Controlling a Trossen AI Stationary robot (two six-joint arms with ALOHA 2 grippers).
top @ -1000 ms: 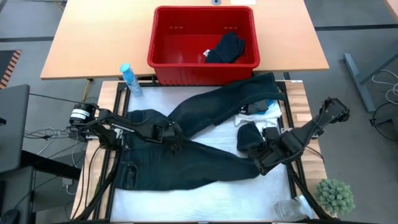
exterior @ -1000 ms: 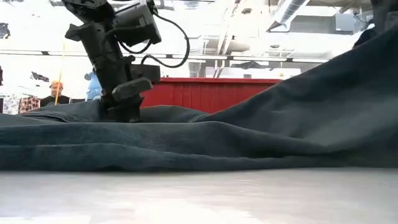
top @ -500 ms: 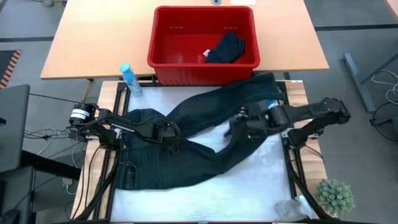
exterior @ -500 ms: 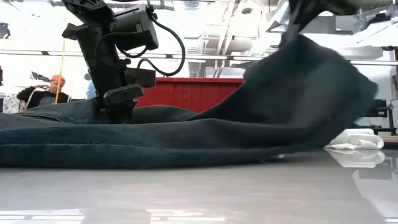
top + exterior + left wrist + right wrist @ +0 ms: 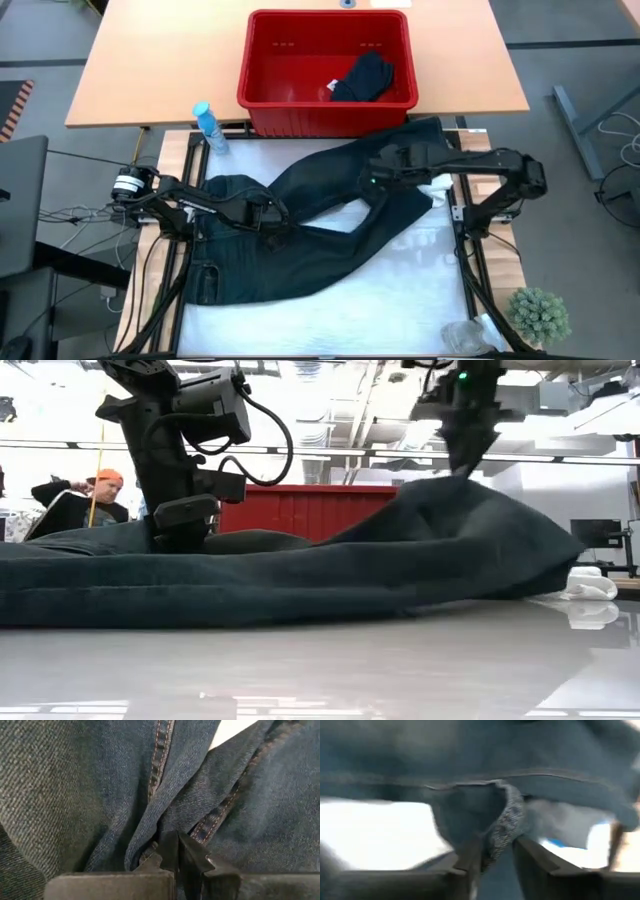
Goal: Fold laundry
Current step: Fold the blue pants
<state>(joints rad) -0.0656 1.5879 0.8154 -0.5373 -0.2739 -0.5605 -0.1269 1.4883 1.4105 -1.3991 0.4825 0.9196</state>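
Observation:
Dark blue jeans [image 5: 300, 240] lie spread on the white mat, with the waist toward the table's left. My left gripper [image 5: 272, 216] is shut and stands on them at the crotch, also visible in the low view [image 5: 185, 525]. My right gripper [image 5: 374, 182] is opening on the hem end of the near leg. It holds the hem above the far leg and shows high in the low view [image 5: 462, 460]. A white garment [image 5: 437, 184] lies at the table's right by the far leg. A dark garment [image 5: 362, 78] lies in the red basket. My left gripper presses its shut fingertips [image 5: 176, 851] down from above on the jeans' crotch, beside the orange-stitched seam [image 5: 210, 822]. The cloth lies flat on the table under it. My right gripper has the near leg's hem [image 5: 506, 822] between its two opening fingers. It comes from the table's right, slanting down. The hem end is lifted clear, and the leg [image 5: 480, 530] slopes down from it to the table.
The red basket [image 5: 262, 70] stands beyond the mat's far edge. A blue-capped bottle [image 5: 208, 128] stands at the far left corner. A green plant [image 5: 540, 315] and a clear bottle [image 5: 465, 336] sit at the near right. A person [image 5: 80, 500] shows behind the table.
My right gripper has moved from the table's near right. It has swung toward the far edge and the left, carrying the near leg's hem. That leg has folded back toward the far leg while the waist stayed put. The white garment now lies partly covered.

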